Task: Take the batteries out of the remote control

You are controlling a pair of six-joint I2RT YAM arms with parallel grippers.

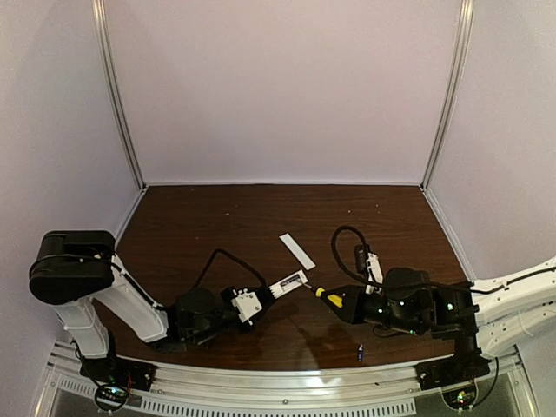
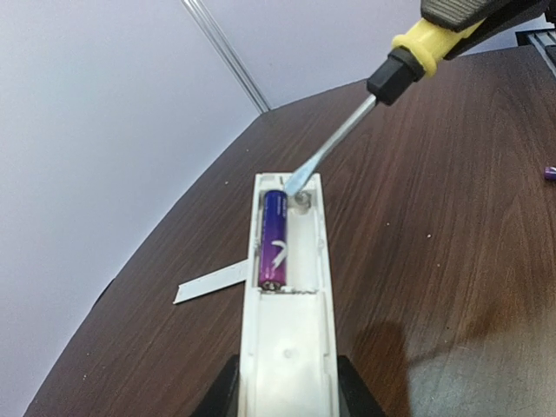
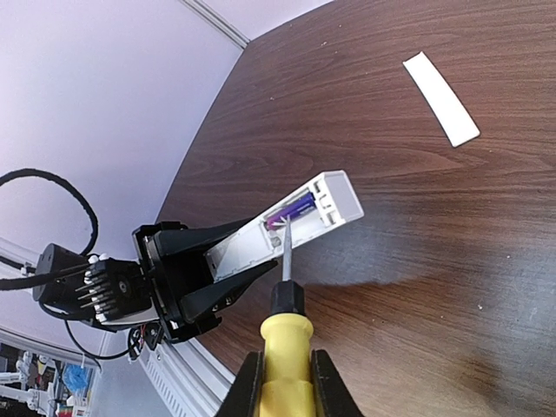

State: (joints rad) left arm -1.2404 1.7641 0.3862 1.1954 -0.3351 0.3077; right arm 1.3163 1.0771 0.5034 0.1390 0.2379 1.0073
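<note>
Left wrist, left fingers (image 2: pixel 221 395) clamp white remote control (image 2: pixel 287 347), purple battery (image 2: pixel 275 239) inside, right fingers (image 3: pixel 246 391) clamp screwdriver (image 2: pixel 339 139), seemingly touching.

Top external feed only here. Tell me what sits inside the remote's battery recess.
Observer: One battery lies in one slot of the remote control; the slot beside it is empty.
Operator: Give me the screwdriver tip's position.
Observer: The screwdriver tip sits just above the recess.
</note>
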